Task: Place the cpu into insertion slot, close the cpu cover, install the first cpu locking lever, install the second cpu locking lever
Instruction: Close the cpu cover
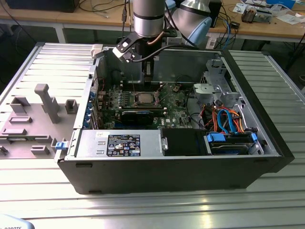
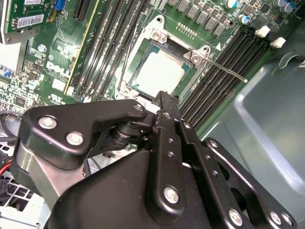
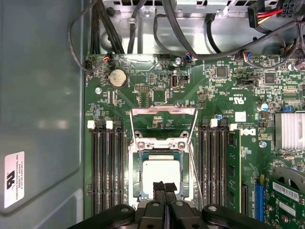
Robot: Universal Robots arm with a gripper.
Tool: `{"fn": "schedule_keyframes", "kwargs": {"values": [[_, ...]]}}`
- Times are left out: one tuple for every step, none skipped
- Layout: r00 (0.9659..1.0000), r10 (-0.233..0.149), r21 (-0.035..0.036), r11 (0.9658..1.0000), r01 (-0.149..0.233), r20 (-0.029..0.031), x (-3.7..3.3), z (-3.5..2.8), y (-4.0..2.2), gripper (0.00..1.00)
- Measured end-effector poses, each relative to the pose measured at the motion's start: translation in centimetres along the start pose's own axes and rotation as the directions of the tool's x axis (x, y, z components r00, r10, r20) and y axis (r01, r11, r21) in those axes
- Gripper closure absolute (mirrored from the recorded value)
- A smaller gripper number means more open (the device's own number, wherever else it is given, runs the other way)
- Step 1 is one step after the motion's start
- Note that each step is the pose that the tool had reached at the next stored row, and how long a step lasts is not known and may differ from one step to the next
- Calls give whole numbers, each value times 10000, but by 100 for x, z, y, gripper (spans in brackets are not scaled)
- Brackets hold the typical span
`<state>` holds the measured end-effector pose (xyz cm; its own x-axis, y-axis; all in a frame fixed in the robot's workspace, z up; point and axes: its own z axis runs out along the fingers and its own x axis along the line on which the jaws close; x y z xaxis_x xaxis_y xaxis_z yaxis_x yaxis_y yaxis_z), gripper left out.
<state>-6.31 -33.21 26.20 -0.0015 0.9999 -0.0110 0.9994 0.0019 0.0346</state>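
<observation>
Arm drops vertically into open computer case (image 1: 167, 174), wrist pointing straight down. Gripper (image 3: 165, 187) hangs just over cpu (image 3: 162, 171), fingers pressed together, grasping nothing. Cpu lies flat in insertion slot (image 3: 136, 164). Cpu cover (image 3: 164, 111) flipped up. One locking lever (image 2: 228, 71) juts free.

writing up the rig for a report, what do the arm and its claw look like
The arm is a silver-grey tube with a thin black cable looping beside it. The claw is matte black metal: flat linked bars pinned by round silver screws, ending in two narrow tips.
</observation>
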Motion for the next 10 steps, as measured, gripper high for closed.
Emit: {"fn": "schedule_keyframes", "kwargs": {"values": [[10000,0,0,10000,0,0,0,-12,0,89],[10000,0,0,10000,0,0,0,-23,1,89],[10000,0,0,10000,0,5,0,-35,1,89],[10000,0,0,10000,0,6,0,-44,2,89],[10000,0,-1,10000,0,7,-1,-55,2,89],[10000,1,0,10000,-1,9,-1,-76,3,89],[10000,1,-1,10000,-1,8,-1,-104,4,89],[10000,1,-1,10000,-1,8,-1,-126,4,89],[10000,1,-1,10000,-1,8,-2,-141,5,89],[10000,1,0,10000,-1,9,-2,-152,5,89]]}}
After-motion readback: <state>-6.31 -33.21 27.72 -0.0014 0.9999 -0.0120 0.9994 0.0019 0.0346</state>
